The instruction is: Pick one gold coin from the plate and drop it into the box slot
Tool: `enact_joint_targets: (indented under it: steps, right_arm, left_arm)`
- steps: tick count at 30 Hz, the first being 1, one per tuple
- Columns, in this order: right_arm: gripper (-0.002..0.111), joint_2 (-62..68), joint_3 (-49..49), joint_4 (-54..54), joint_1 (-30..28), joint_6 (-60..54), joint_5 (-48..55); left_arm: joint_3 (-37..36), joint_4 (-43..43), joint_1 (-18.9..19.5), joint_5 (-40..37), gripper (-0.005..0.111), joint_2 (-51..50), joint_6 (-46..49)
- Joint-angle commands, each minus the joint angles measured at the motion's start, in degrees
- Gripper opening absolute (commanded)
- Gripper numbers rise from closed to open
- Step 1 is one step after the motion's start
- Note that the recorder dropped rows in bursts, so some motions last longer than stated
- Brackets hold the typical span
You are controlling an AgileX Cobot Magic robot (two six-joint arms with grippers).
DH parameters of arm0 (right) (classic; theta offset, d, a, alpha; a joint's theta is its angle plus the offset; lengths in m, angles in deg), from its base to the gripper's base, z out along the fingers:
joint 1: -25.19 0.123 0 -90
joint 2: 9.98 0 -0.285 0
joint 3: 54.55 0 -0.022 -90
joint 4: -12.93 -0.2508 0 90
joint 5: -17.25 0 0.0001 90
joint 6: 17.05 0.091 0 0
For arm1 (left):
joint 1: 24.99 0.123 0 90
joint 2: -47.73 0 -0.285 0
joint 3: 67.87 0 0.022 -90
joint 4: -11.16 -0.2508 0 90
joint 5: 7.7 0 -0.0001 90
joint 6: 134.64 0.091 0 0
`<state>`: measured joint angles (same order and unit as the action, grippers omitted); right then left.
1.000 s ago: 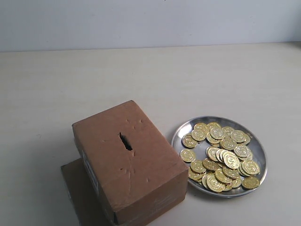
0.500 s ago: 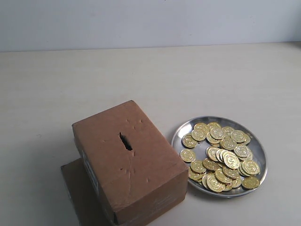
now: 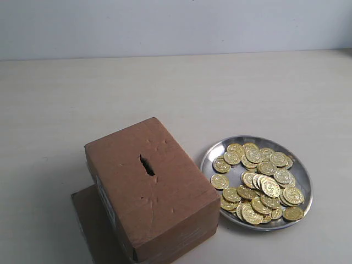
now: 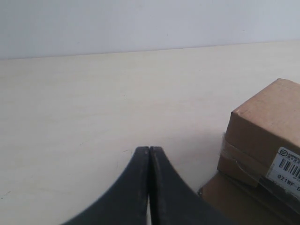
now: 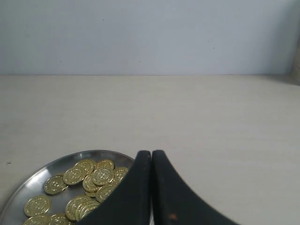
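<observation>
Coins (image 3: 268, 187) lay on the plate (image 3: 211, 153) right of the box (image 3: 165, 203). Left gripper (image 4: 149, 151) and right gripper (image 5: 151, 153) were closed, empty. Coins looked thin, slick; best pinched at a loose one's edges.

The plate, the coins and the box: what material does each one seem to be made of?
The plate looks like polished metal, perhaps steel: it is silver, with bright glints along the rim. The coins have a shiny gold finish with stamped relief; whether they are solid metal or plated plastic cannot be told. The box looks like matte brown cardboard, dented, with a ragged-edged slot.
</observation>
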<state>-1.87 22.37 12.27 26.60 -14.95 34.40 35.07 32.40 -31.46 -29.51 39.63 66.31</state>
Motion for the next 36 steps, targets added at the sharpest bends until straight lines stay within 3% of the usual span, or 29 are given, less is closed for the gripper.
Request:
enact_joint_targets:
  steps: [1,9,18,36]
  right_arm:
    - [0.000,-0.3,0.3,-0.2,0.0,0.0,-0.1]
    - [0.000,-0.3,0.3,-0.2,0.0,0.0,-0.1]
    - [0.000,-0.3,0.3,-0.6,0.0,0.0,0.3]
    - [0.000,-0.3,0.3,-0.6,0.0,0.0,0.3]
  left_arm:
    - [-0.2,0.4,0.1,0.7,0.000,0.3,0.0]
    - [-0.2,-0.8,2.6,0.5,0.000,0.3,-5.4]
    - [-0.2,-6.4,2.4,0.7,0.000,0.3,-21.3]
    - [-0.2,-10.4,-1.1,1.0,0.000,0.3,-19.3]
